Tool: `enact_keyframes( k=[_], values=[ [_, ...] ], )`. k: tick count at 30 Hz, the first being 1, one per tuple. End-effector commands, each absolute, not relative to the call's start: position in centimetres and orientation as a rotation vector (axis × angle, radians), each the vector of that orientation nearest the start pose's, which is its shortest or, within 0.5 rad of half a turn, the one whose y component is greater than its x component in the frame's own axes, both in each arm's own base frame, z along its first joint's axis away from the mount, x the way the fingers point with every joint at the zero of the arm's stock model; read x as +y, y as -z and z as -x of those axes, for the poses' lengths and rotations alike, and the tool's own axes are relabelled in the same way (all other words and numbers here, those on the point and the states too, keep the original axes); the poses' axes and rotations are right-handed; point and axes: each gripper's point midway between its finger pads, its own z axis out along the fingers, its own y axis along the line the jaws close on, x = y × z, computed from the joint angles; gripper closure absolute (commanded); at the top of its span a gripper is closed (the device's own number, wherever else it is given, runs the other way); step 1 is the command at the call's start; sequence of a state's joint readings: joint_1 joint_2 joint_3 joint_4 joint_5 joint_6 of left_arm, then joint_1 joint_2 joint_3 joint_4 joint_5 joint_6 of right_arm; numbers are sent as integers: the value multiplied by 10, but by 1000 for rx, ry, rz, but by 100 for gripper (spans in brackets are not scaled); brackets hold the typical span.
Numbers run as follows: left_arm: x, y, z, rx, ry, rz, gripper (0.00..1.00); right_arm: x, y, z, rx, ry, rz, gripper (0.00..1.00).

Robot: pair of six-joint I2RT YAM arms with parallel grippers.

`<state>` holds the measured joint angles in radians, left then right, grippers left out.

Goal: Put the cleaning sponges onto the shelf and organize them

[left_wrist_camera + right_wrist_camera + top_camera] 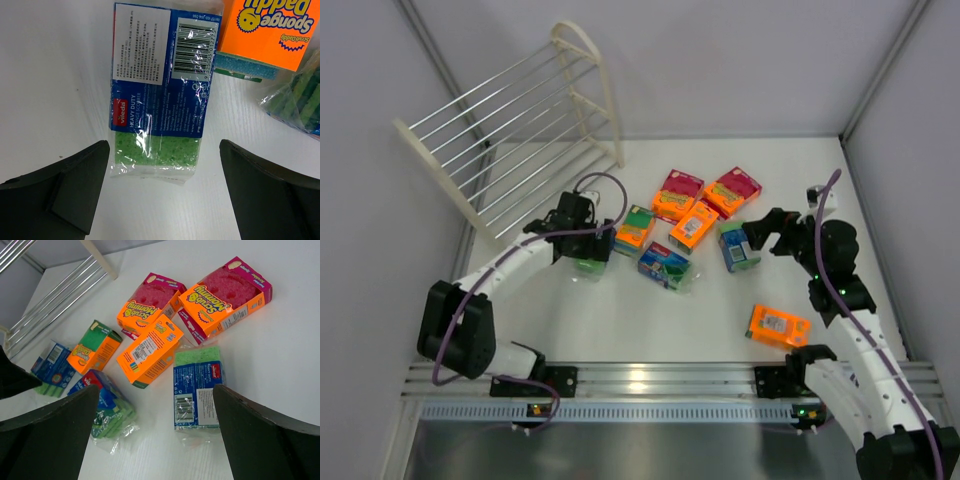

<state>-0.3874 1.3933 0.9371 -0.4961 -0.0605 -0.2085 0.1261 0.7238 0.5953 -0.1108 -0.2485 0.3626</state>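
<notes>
Jaws, left and right, stand released: straddle the green sponge pack (159, 100) squarely with your left jaws, then clench.

5 orange sponge boxes (694, 226), 3 green sponge pks (739, 247), 1 shelf (438, 175)

Cream-white shelf (440, 176), green sponge pack (156, 150) – blue label (160, 112), orange pack (150, 350)

Orange sponge pack (267, 30) partly off-frame
</notes>
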Motion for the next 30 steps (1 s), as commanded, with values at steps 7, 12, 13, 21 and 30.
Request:
enact_keyframes(
  k=[7, 12, 13, 21, 30],
  values=[
    [-136, -81, -321, 2500, 72, -294, 2, 96, -232, -286, 1770, -565, -4, 1],
    [-132, -66, -319, 2531, 14, -286, 2, 99, -234, -282, 1770, -579, 20, 1],
    [-129, -64, -319, 2529, -14, -280, 2, 100, -234, -282, 1769, -588, 28, 1],
    [-122, -70, -321, 2494, -48, -218, 2, 103, -232, -281, 1772, -604, 37, 1],
    [-129, -60, -320, 2517, -12, -256, 2, 105, -233, -281, 1772, -619, 35, 0]
  ],
)
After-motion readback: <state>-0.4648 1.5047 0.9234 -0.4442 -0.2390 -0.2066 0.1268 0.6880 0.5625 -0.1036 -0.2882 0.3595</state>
